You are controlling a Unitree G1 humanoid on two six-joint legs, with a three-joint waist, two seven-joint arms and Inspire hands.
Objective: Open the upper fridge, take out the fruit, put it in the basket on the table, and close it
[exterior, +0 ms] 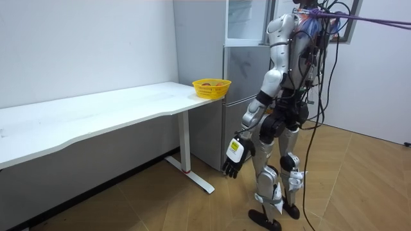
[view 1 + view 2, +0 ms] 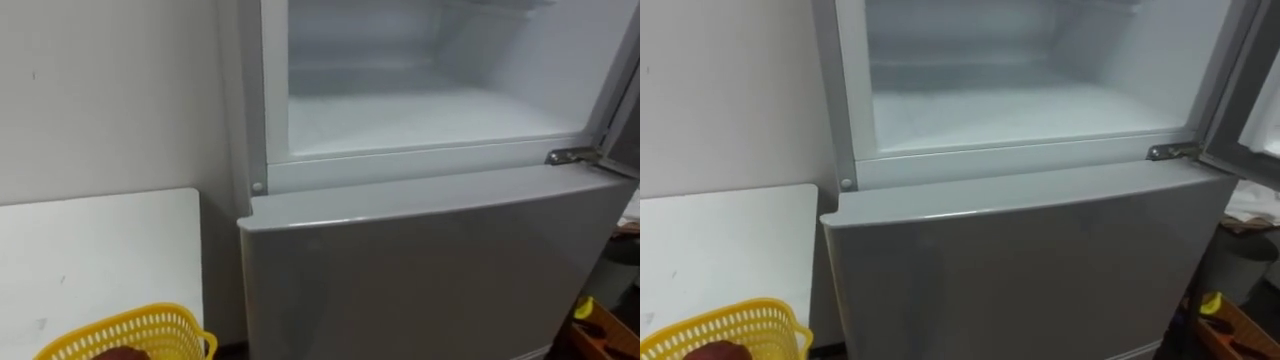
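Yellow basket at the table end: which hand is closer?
Left. The left hand hangs beside the thigh on the table side, below the yellow basket; the right hand would be beyond the body, farther off.
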